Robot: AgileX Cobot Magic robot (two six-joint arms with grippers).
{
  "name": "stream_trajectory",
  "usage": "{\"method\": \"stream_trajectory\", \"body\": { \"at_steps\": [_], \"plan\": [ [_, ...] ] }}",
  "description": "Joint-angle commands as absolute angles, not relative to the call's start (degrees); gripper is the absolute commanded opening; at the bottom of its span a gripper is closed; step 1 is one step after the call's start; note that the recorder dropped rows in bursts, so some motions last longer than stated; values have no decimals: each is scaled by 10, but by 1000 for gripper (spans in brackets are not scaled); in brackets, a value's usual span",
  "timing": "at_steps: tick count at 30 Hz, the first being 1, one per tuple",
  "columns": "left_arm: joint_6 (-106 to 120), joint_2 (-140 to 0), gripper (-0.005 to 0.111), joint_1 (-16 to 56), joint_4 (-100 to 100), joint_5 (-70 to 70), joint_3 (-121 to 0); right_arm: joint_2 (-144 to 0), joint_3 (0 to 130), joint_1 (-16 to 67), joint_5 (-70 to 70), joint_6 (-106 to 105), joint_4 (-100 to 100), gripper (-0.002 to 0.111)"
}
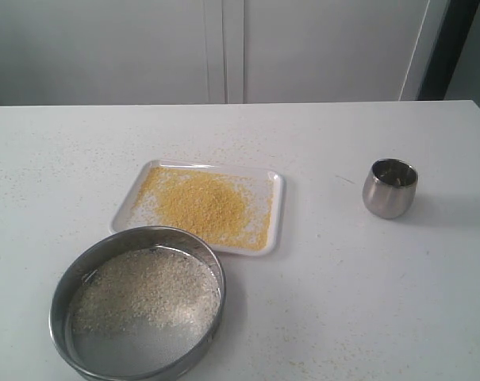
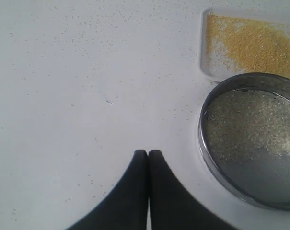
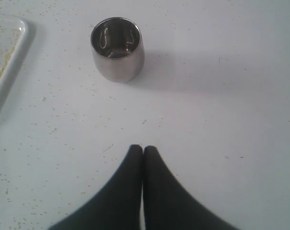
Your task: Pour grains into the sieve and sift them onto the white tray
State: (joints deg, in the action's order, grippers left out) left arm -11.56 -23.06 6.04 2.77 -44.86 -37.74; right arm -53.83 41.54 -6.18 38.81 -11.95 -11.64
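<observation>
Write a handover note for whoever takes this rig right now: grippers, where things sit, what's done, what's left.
Left gripper: shut, empty, over bare table beside the sieve.
Right gripper: shut, empty, facing the steel cup.
Sieve: on the table just in front of the white tray, holding pale coarse bits.
Tray: covered with yellow meal.
Cup: upright, right side, looks empty.
Done: pouring and sifting, by the look of it.
Left: probably nothing; stray grains dot the table.
</observation>
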Motion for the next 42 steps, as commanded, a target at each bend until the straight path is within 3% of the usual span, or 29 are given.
{"method": "stream_trajectory", "body": {
  "at_steps": [1, 25, 42],
  "plan": [
    [-116, -197, 0, 58, 39, -416, -328, -536, 413, -64, 380, -117, -120, 0],
    [-116, -19, 0, 58, 53, -201, -20, -536, 413, -64, 380, -117, -120, 0],
    [-110, 0, 0, 58, 39, -201, -12, -536, 413, -64, 380, -117, -120, 0]
  ]
}}
